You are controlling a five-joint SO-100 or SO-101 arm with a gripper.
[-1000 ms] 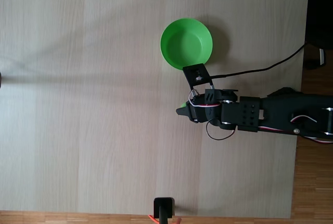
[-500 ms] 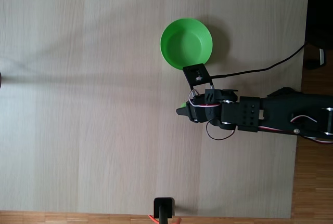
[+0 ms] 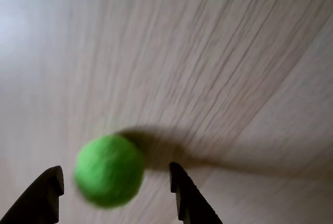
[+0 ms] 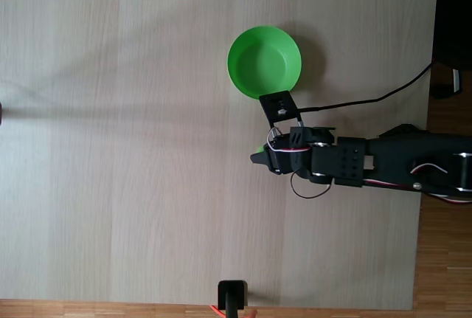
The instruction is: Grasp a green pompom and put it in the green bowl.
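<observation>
Up close, the wrist view shows the open pincer straddling the green pompom, barely visible from above.

arm: black, reaching in from right edge in fixed view
gripper: black two-finger, jaws apart, tips pointing down

A pale wood-grain table spans most of the fixed view under soft, even light. Warmer brown wooden floor shows along its right and bottom edges. A dark area sits at the upper right corner.
</observation>
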